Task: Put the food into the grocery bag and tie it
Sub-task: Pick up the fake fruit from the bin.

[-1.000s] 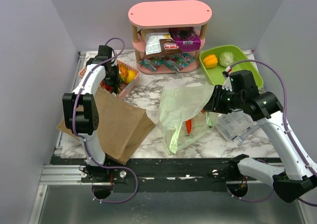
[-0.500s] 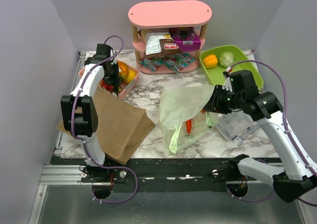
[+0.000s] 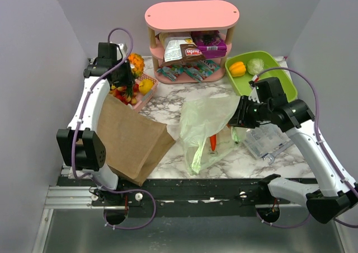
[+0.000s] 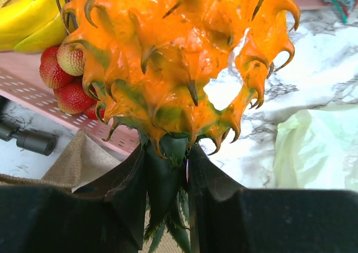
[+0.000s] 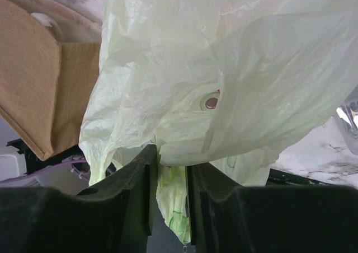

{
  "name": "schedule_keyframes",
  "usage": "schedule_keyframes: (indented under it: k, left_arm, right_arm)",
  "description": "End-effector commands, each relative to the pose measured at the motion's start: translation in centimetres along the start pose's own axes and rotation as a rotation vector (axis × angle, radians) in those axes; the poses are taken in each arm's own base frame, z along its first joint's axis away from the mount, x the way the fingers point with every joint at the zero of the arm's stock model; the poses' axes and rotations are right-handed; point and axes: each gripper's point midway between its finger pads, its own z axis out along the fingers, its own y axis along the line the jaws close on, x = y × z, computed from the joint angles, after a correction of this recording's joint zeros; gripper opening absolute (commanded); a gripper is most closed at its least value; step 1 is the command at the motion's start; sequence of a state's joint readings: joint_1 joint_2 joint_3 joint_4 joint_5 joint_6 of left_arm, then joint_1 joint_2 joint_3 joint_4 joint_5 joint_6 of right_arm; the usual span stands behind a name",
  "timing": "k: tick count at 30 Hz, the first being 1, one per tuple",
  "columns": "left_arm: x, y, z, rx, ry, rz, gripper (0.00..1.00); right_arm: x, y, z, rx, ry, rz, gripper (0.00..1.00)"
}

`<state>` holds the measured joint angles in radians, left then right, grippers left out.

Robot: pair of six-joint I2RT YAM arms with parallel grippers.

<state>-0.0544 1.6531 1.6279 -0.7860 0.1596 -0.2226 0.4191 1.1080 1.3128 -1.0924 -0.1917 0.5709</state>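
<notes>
Now the orange spiky fruit is gripped by its green leafy end in the closed left claw. It has been raised clear of the pink basket beneath the claw, where it sat low half a second ago. The grocery bag is pinched at its edge by the right claw and hangs ahead of it over the worktop, a carrot already inside. Carriage across to the bag's mouth is judged to come next.

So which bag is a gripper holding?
The pale-green plastic bag: the right gripper pinches its edge. The brown paper bag lies free; the left gripper holds an orange spiky fruit.
</notes>
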Motion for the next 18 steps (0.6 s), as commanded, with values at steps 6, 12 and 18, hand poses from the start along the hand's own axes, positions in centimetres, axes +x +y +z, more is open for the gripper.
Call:
schedule_keyframes:
  k: [6,12,18]
  left_arm:
    - [-1.1,-4.7,-6.9,0.205,-0.161,-0.010,0.00]
    - [0.1,-6.8,-11.2,0.295,-0.224,0.039,0.00]
    - [1.1,-9.0,-14.3,0.374,-0.255,0.085,0.00]
  right_arm:
    - [-0.9,-0.1,0.2,0.024,-0.016,-0.013,0.32]
    - [-1.8,0.2,0.0,0.023,-0.044,-0.033,0.32]
    - [-2.2,0.5,0.2,0.013,-0.050,-0.043,0.32]
